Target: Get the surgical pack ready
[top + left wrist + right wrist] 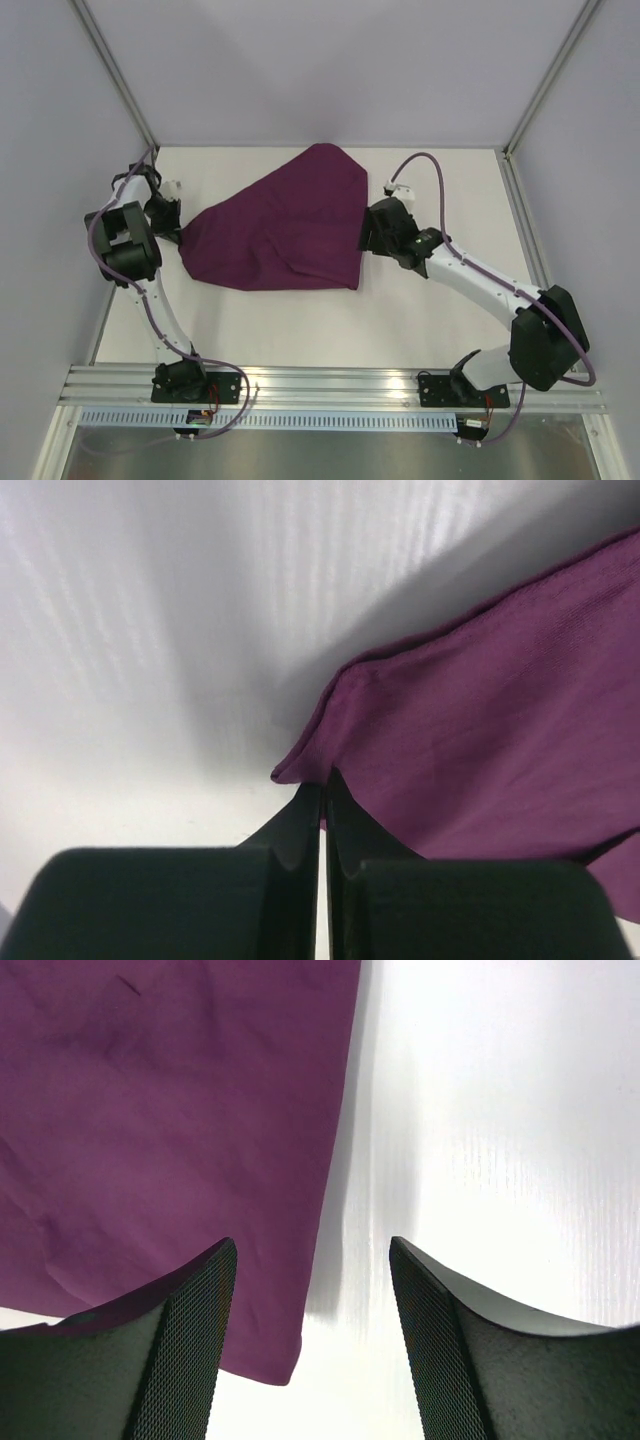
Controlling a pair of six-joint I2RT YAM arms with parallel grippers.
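Two arms work a purple cloth [285,225] laid flat across the middle of the white table [300,330], its long axis running left to right between them. We see the sheet taper to a point at its left end, where the left gripper [178,232] meets it. In the left wrist view the two fingers are pressed together on the cloth's corner, with a sliver of white table showing in the seam between them. At the broad right end, the right gripper [366,235] sits at the cloth's straight edge with its jaws wide apart and nothing between the pads. From the right wrist camera that edge runs lengthwise up through the gap. One finger lies over the fabric and the other over bare table, and the cloth's near corner is just inside the fingertips. We judge that the next grip belongs to the right arm, the nearer one to this free edge. It must drop and close across the hem, which already lies in line with its opening, once the left end is let go.
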